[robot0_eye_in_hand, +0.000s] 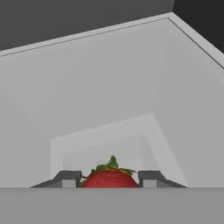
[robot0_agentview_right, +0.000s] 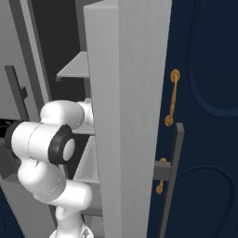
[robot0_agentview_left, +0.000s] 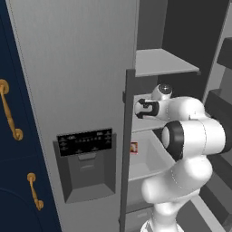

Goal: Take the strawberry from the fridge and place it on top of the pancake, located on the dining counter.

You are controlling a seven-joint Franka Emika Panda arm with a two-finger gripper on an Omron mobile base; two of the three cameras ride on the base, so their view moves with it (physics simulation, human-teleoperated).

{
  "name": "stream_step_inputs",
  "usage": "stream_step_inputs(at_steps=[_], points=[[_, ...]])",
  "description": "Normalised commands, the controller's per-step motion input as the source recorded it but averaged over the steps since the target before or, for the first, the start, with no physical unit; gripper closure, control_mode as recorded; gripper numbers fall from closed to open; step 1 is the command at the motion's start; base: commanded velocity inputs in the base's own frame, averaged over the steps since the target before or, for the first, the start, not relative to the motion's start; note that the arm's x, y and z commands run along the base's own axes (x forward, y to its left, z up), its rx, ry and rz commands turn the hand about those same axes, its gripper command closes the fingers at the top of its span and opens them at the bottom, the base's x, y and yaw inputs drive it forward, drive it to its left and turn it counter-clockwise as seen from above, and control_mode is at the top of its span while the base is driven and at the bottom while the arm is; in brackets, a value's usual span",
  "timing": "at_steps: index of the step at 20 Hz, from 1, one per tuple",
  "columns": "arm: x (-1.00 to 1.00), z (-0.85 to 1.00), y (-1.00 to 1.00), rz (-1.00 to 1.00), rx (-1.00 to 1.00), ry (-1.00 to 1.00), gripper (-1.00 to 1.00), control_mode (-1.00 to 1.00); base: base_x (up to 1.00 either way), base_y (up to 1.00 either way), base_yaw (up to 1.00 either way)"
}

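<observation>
Gripper (robot0_eye_in_hand: 110, 178) clamped on strawberry (robot0_eye_in_hand: 109, 178) at 6 o'clock, hand view: bright red w/ green leafy cap, inside grey fridge (robot0_eye_in_hand: 109, 87).

Navy cabinets (robot0_agentview_left: 18, 181) flank the scene on both sides, panelled fronts trimmed with curved mouldings. Brass handles (robot0_agentview_left: 9, 111) stand upright on the left one, and more brass handles (robot0_agentview_right: 173, 97) catch even, flat light on the cabinet door (robot0_agentview_right: 204, 116) opposite.

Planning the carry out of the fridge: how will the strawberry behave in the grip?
The strawberry is small and round, so it may roll or slip. It sits between the pincer fingertips, probably soft; hard squeezing could bruise it.
</observation>
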Motion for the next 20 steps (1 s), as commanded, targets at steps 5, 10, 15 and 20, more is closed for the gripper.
stream_step_inputs(at_steps=[5,10,15,20], points=[[-0.79,0.49,0.00,-0.10,0.00,0.00,1.00,-1.00,0.00,0.00,0.00],[-0.72,0.50,0.00,-0.03,0.00,0.00,1.00,-1.00,0.00,0.00,0.00],[-0.70,0.45,0.00,0.01,0.01,0.00,1.00,-1.00,0.00,0.00,0.00],[-0.94,0.60,0.00,0.00,0.00,0.00,1.00,-1.00,0.00,0.00,0.00]])
